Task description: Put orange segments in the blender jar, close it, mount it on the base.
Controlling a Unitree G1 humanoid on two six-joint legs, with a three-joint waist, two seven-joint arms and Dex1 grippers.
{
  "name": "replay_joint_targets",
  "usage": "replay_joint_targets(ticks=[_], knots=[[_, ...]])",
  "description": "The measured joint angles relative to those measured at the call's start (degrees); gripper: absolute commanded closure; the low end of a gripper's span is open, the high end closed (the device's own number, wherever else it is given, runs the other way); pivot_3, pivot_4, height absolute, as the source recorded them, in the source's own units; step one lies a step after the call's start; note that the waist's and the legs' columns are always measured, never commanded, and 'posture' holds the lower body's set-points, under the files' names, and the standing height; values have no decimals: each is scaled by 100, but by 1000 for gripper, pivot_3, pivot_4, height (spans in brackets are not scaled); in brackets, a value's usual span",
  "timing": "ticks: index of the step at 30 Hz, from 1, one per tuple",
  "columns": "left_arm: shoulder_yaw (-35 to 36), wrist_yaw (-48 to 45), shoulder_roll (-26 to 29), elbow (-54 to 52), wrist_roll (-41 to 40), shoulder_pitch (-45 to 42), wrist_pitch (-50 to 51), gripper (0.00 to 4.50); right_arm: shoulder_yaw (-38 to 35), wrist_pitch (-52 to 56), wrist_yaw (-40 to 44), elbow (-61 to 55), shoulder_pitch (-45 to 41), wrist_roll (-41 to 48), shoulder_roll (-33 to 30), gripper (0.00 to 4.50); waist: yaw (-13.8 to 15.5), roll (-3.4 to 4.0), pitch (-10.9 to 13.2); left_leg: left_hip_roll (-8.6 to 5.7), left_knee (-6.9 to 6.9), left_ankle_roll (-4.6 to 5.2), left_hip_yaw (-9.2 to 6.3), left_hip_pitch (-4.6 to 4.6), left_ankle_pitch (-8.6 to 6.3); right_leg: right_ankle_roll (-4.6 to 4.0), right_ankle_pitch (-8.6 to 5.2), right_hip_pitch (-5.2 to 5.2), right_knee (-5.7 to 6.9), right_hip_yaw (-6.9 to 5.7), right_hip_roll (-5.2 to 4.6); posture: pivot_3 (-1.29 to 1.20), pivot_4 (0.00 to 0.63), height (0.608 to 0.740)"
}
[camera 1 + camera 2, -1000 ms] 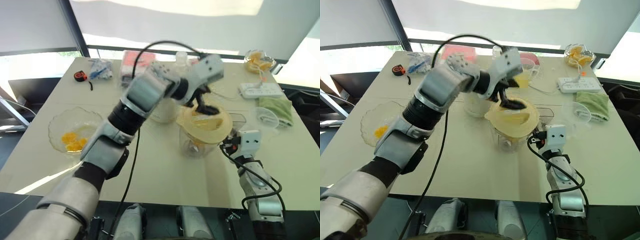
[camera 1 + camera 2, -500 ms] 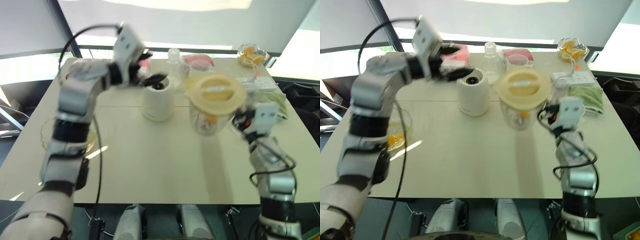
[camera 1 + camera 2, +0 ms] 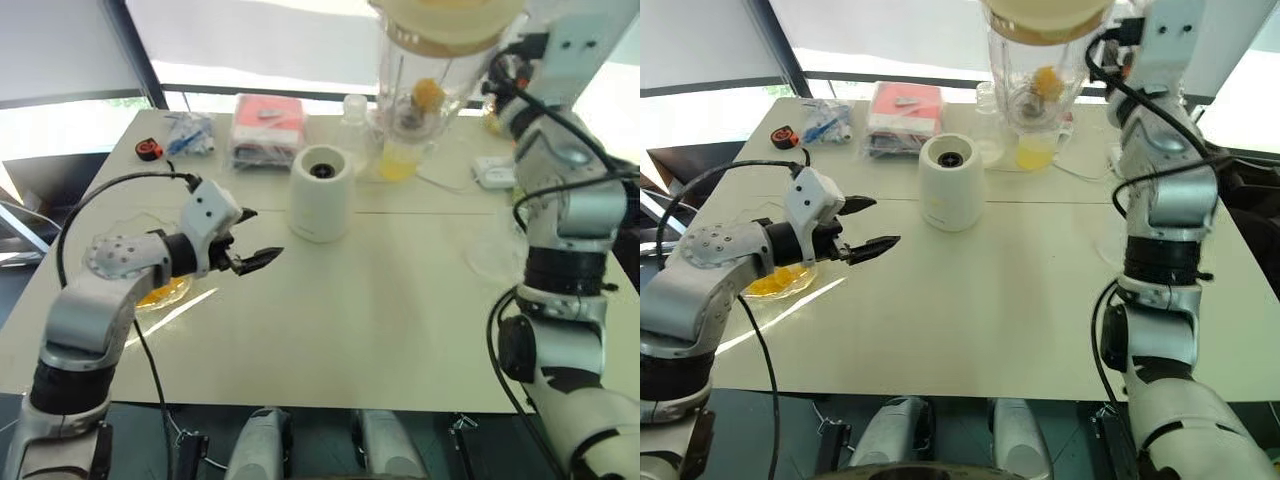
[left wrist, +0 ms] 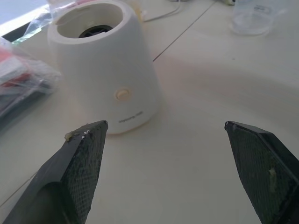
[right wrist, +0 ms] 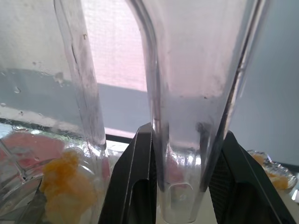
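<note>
Clear ribbed blender jar, cream-lidded, hangs from right pincer.

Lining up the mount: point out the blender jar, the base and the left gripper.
blender jar (image 3: 1040, 75): right eye view, clear wall.
base (image 3: 951, 185): right eye view, cream side.
left gripper (image 3: 254, 238): left eye view, midway between open fingertips.

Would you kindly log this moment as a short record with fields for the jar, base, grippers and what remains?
jar: held in the air, lid on, orange segments inside
base: upright on the table, socket empty
right gripper: shut on the jar's handle
left gripper: open and empty, over the table in front of the base
dish: by the left arm, orange pieces in it
remaining: mount jar on base
</note>
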Motion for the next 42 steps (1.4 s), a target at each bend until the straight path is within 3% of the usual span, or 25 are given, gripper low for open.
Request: replay_joint_targets(ticks=[8,16,42], knots=[[267,753,12,-147,160,459,97,308,139,-339,203,1603,-826,64,827,3556,-8,4,2,4,-14,-1,1,-3,0,-3,2,-14,4,-2,0,0,150,740],[352,1122,-27,-346,129,729,196,308,337,-696,245,2267,-1153,69,1369,3556,13,1,1,-7,-74,-49,3,-4,26,-6,4,-33,-10,-6,-20,0,150,740],[322,1208,-29,-277,92,612,98,308,644,-1112,539,2912,-887,-293,1282,3556,-125,1,1,-4,-88,-74,-1,-7,42,-8,7,-50,1,-7,-10,0,150,740]])
